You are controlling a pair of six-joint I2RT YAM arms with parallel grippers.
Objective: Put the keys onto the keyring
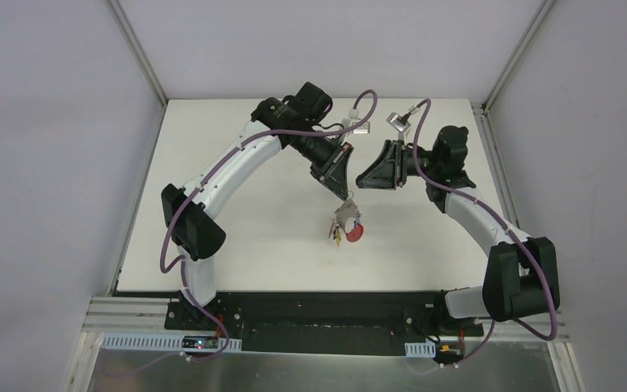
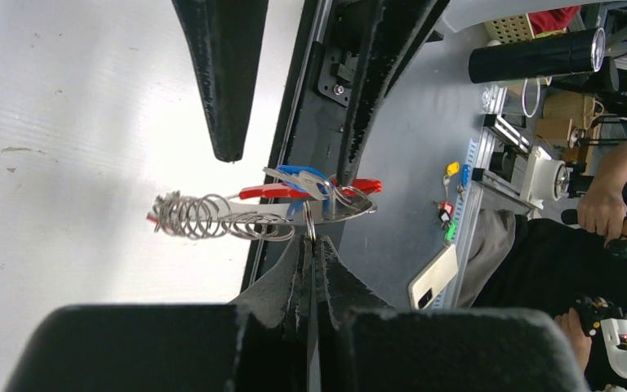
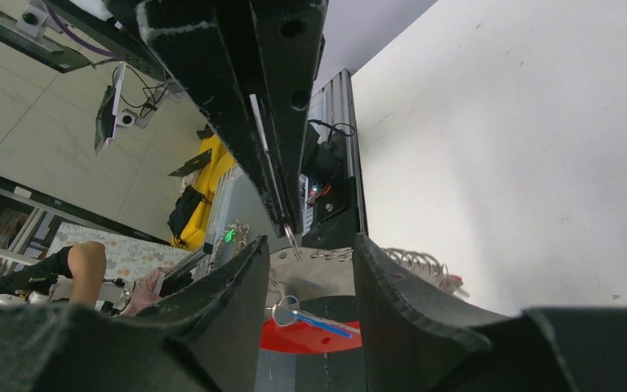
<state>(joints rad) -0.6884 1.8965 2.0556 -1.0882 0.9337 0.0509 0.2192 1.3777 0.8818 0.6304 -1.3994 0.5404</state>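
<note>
Left wrist view: keyring (image 2: 331, 212) pinched in the closed left claw (image 2: 311, 247)

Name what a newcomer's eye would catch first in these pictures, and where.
The left end effector pinches a keyring over the middle of the table, with small coloured keys hanging from it. The right end effector stands open close beside it.

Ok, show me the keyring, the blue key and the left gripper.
keyring (image 2: 343, 214): left wrist view, on its grey metal body.
blue key (image 2: 298, 172): left wrist view, on its blue plastic head.
left gripper (image 2: 311, 245): left wrist view, where its shut fingertips meet.
</note>
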